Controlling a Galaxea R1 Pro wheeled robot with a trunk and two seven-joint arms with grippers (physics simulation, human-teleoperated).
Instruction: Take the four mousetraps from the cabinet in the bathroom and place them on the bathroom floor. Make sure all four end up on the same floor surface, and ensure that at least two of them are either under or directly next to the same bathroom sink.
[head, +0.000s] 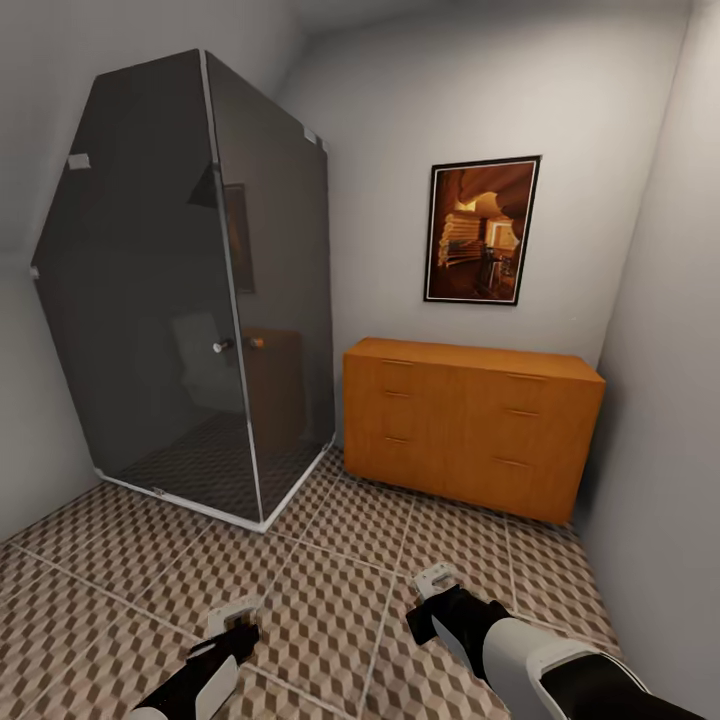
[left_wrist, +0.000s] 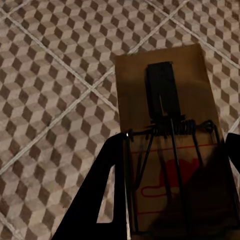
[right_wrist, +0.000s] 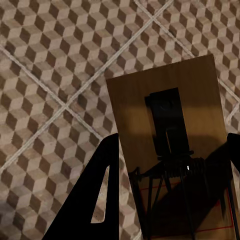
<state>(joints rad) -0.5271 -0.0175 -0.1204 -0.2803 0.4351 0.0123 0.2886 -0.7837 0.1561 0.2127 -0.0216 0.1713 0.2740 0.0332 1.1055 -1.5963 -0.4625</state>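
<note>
Each wrist view has one mousetrap in it. My left gripper (left_wrist: 175, 145) is shut on a brown mousetrap (left_wrist: 167, 95) with a black bar, a wire spring and red print, held above the cube-patterned bathroom floor (left_wrist: 50, 75). My right gripper (right_wrist: 172, 150) is shut on a second mousetrap (right_wrist: 165, 100) over the same floor (right_wrist: 50, 70). In the head view the left gripper (head: 236, 622) and the right gripper (head: 437, 592) hang low over the tiles (head: 330, 560). The sink is out of view.
An orange-brown wooden cabinet (head: 470, 430) with closed drawers stands against the far wall under a framed picture (head: 483, 230). A dark glass shower enclosure (head: 190, 300) fills the left corner. A grey wall (head: 660, 400) runs close on the right.
</note>
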